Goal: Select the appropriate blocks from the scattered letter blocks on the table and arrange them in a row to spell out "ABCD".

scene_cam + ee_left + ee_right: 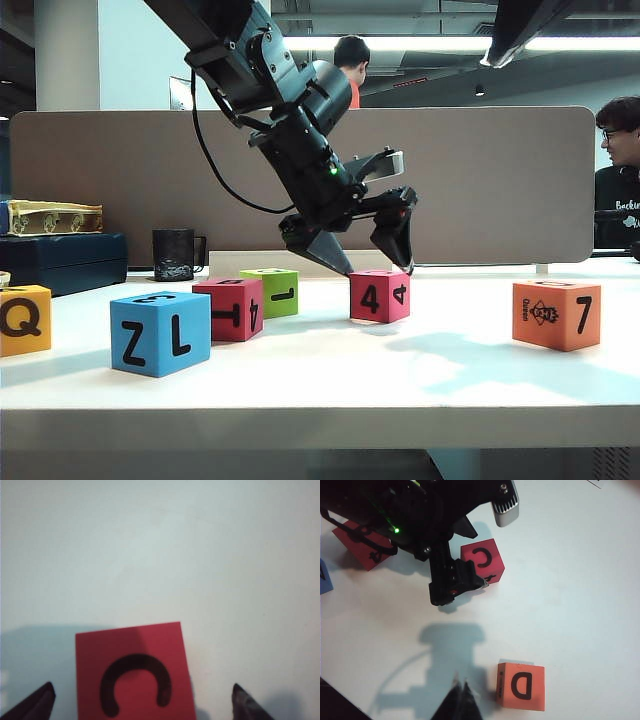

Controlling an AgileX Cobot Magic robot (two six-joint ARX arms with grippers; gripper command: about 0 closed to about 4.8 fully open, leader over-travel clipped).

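The pink-red block stands mid-table, showing 4s to the front and a C on top. My left gripper is open wide, with one fingertip on each side of the block's top and neither touching it. The orange block, with a 7 in front and a D on top, sits to the right. My right gripper hangs shut and empty high above the table. The red block and the yellow-orange Q block are on the left.
A blue Z L block and a lime-green block lie left of centre. A black mug and stacked boxes stand at the back left. A beige partition closes the rear. The table's front edge is near.
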